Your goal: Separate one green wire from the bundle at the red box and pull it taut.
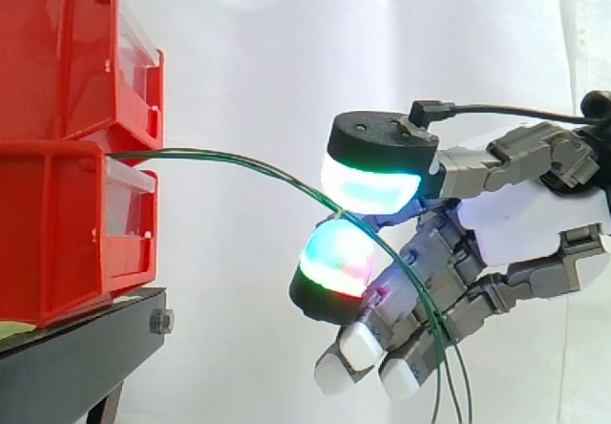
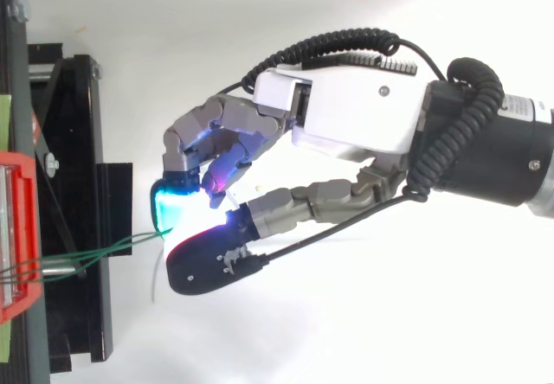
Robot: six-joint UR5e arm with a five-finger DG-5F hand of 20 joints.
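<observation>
Thin green wire — in hand

Red bins, black stand, green wires — white-and-grey hand, its pads glowing cyan, green, red.

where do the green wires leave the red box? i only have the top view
Observer: In the side view the green wires come out of the gap between the upper red bin and the lower red bin.
Operator: is the hand on one
Observer: Yes, the hand pinches a green wire between its two glowing pads, one above the other.
Operator: taut?
Observer: No. It arcs from the bins to the pads, then strands hang down past the curled fingers.
</observation>
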